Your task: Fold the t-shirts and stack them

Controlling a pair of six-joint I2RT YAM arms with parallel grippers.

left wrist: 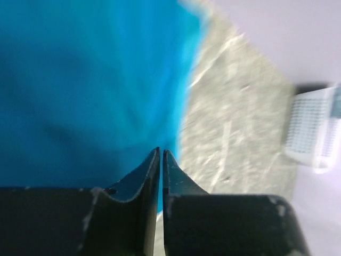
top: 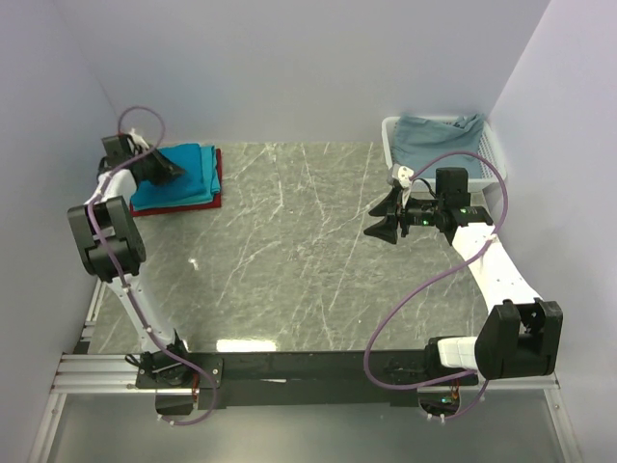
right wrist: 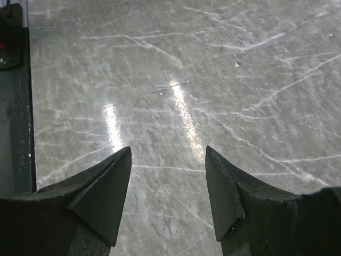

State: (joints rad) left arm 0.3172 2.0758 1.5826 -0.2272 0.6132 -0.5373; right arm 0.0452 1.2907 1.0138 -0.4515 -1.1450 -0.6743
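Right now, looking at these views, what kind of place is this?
Probably a robotics lab test cell, not a home: two robot arms bolted to a metal rail at the edge of a marble-patterned table, boxed in by plain pale walls, with folded t-shirts and a white basket as props.

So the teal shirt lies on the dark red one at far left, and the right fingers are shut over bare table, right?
No: the right gripper has its fingers open over the bare table, as the right wrist view shows. The rest holds.
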